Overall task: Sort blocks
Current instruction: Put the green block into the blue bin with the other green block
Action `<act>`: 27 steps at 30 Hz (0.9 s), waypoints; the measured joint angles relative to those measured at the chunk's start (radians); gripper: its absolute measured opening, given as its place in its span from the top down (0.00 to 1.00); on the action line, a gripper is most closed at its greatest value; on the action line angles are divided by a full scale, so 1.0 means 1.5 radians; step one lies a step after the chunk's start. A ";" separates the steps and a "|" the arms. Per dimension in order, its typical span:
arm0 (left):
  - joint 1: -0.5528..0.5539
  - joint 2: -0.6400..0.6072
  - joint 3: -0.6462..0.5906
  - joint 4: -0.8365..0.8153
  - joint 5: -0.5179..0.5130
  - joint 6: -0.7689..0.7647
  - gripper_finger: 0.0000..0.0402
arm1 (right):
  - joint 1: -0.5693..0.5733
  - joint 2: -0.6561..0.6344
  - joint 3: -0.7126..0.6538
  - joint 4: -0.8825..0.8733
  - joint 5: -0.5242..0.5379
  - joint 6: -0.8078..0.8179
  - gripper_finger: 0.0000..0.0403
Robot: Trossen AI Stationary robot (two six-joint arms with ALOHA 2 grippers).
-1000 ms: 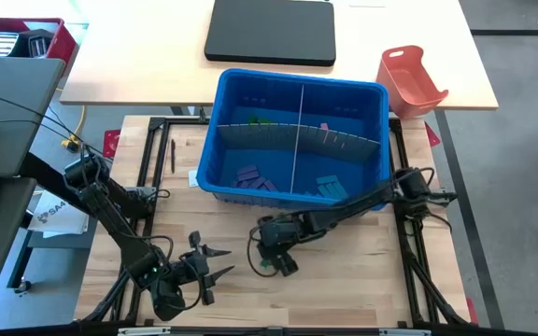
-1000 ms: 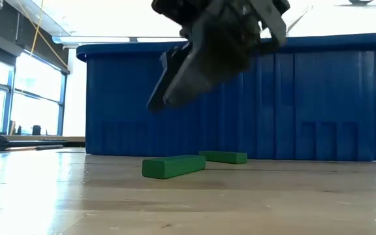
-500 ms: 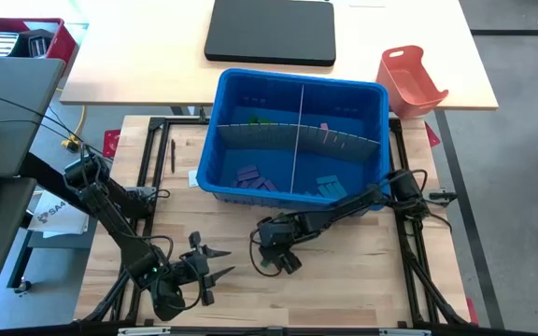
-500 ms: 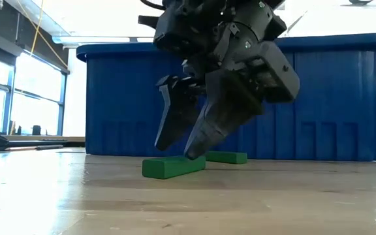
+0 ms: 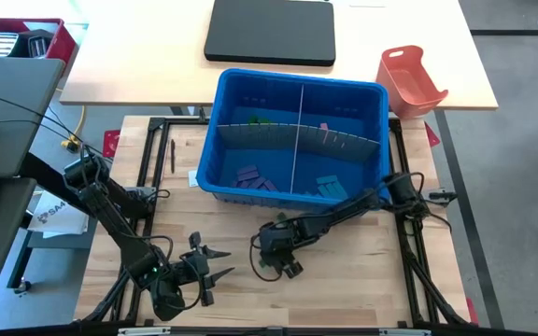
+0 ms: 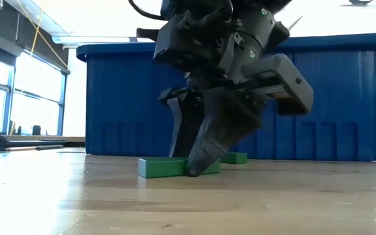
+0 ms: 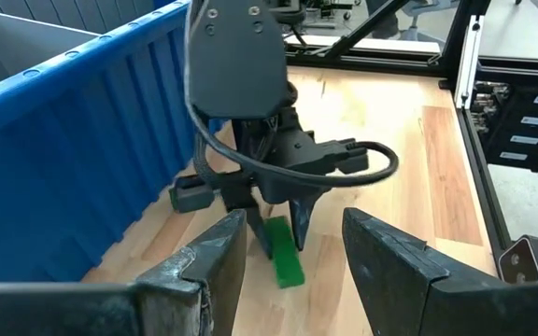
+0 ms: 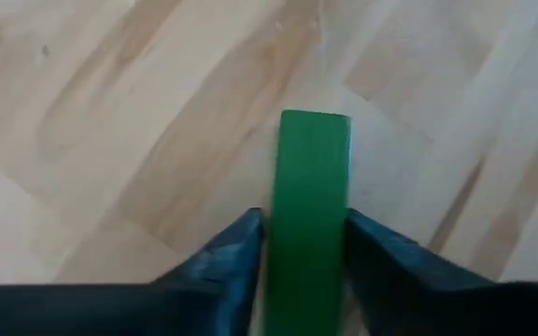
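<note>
Lying flat on the pale wooden tabletop (image 5: 344,280), the long green rectangular block (image 8: 308,201) sits just before the blue plastic bin (image 5: 297,103), the right gripper (image 6: 198,171) straddling it, fingers against its sides. Left gripper (image 5: 215,264) hovers apart, half-open, empty.

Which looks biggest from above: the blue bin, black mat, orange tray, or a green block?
1. Blue bin
2. Black mat
3. Orange tray
4. Green block, tiny under the right gripper
</note>
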 joint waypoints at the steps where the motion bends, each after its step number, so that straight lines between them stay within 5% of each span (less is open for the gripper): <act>1: 0.000 0.000 0.000 0.000 0.000 0.000 0.57 | 0.004 -0.003 0.000 0.000 0.005 0.019 0.71; 16: 0.034 0.057 0.000 0.041 -0.004 0.029 0.54 | 0.125 -0.181 -0.004 -0.063 0.245 0.302 0.76; 20: 0.072 0.096 0.000 0.167 0.030 0.149 0.46 | 0.157 -0.221 -0.003 -0.075 0.317 0.339 0.76; 27: 0.149 0.137 0.000 0.406 0.188 0.400 0.31 | 0.186 -0.229 -0.004 -0.117 0.371 0.364 0.76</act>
